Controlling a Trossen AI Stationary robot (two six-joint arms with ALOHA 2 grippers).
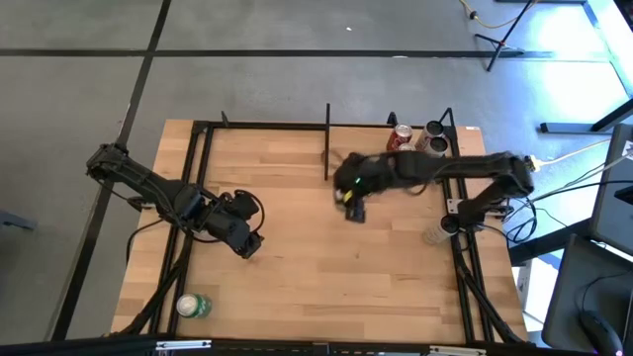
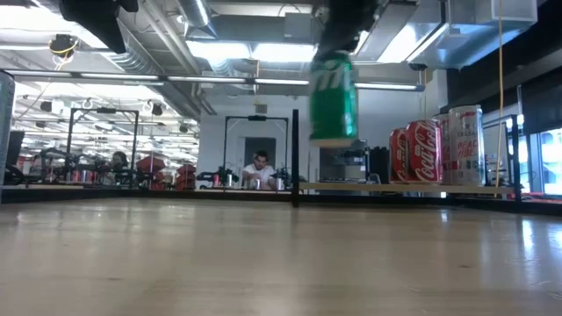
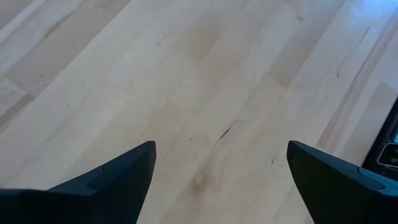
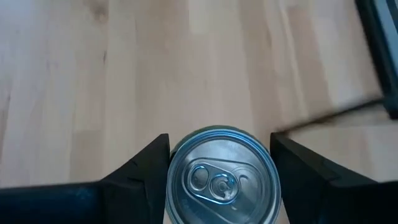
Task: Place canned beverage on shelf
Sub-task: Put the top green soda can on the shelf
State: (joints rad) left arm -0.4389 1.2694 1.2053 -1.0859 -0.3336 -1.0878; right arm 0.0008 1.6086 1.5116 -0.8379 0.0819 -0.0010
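Observation:
My right gripper (image 4: 219, 143) is shut on a green can (image 2: 334, 96), held upright well above the tabletop near the table's middle, short of the shelf. The shelf (image 2: 404, 187) is a light-wood board in black bars at the far right. Two red cans (image 2: 424, 151) and two silver cans (image 2: 465, 145) stand on it. The cans also show in the high view (image 1: 400, 136). My left gripper (image 3: 221, 155) is open and empty, well above bare wood at the table's left (image 1: 247, 242). My right gripper pinches the green can by its side wall just under the top rim (image 4: 177, 163), one finger (image 4: 146, 165) on each side. The fingers come from above, pointing down. The can hangs upright, lifted clear of the table, its pull-tab top (image 4: 214, 180) facing the wrist.
Another green can (image 1: 194, 307) stands upright near the table's front left corner. A pale can (image 1: 435, 233) stands by the right edge. Black frame bars (image 1: 327, 138) run along the table's far edge and sides. A person (image 2: 257, 168) sits far behind the table.

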